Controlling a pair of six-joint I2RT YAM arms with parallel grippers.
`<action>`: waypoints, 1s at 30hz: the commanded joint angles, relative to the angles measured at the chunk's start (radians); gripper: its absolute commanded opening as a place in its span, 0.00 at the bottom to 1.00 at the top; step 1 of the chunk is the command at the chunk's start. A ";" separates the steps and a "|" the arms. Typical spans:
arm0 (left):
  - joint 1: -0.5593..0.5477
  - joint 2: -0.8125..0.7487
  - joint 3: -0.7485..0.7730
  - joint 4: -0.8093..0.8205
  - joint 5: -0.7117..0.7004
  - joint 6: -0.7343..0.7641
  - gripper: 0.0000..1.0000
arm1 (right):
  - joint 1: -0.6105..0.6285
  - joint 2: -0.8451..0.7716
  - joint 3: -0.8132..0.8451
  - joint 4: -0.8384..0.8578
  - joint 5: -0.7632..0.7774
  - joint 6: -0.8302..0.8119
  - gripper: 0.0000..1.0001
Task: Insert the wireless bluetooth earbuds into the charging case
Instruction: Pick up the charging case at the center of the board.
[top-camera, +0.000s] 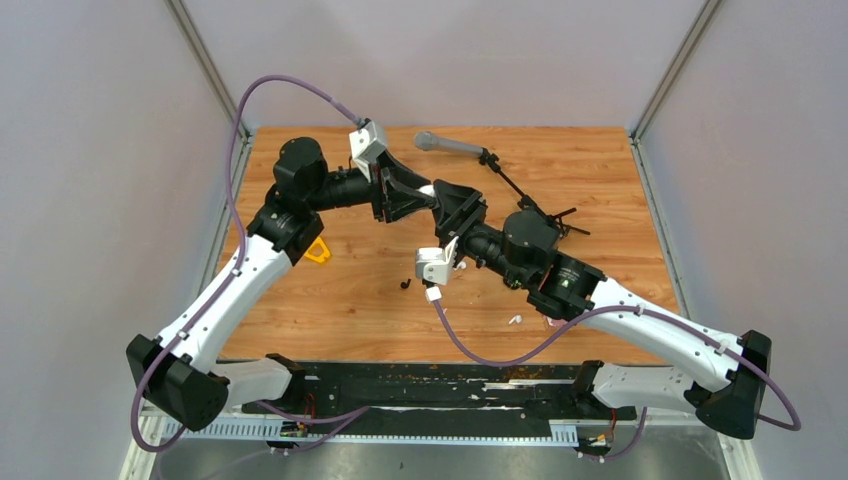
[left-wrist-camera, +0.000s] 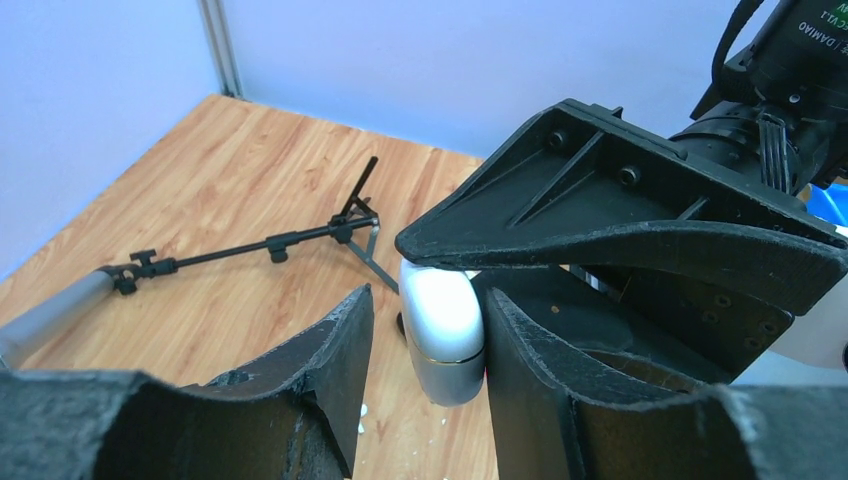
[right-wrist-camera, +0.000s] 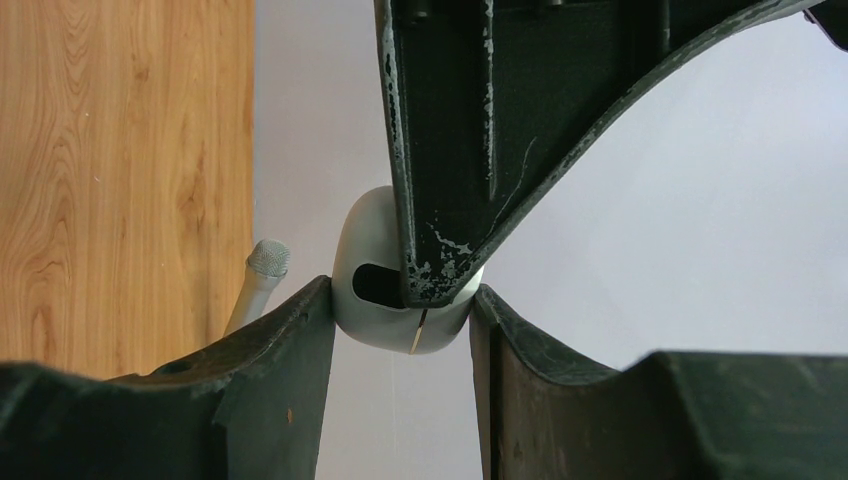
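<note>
The white charging case (left-wrist-camera: 441, 325) hangs above the table between both grippers. My right gripper (right-wrist-camera: 400, 300) is shut on it, with both fingertips pressing its sides (right-wrist-camera: 380, 322). My left gripper (left-wrist-camera: 428, 300) is open around it: its right finger touches the case and its left finger (left-wrist-camera: 335, 360) stands apart. One left finger covers part of the case in the right wrist view. From above, the grippers meet at mid-table (top-camera: 436, 198). A black earbud (top-camera: 405, 285) and a white earbud (top-camera: 514, 320) lie on the wood. Another white earbud lies toward the front right.
A grey microphone (top-camera: 447, 143) on a folded black stand (top-camera: 530, 205) lies at the back of the table and also shows in the left wrist view (left-wrist-camera: 300, 240). A small yellow piece (top-camera: 317, 251) lies by the left arm. Grey walls enclose the table.
</note>
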 joint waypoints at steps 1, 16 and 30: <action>-0.005 0.012 -0.007 0.060 0.018 -0.021 0.53 | 0.009 -0.013 -0.014 0.103 0.014 -0.025 0.02; -0.010 0.027 -0.015 0.072 0.015 -0.032 0.58 | 0.009 0.000 -0.026 0.171 0.047 -0.059 0.02; -0.011 0.026 -0.031 0.156 0.044 -0.058 0.00 | 0.009 -0.005 -0.010 0.061 0.068 -0.025 0.42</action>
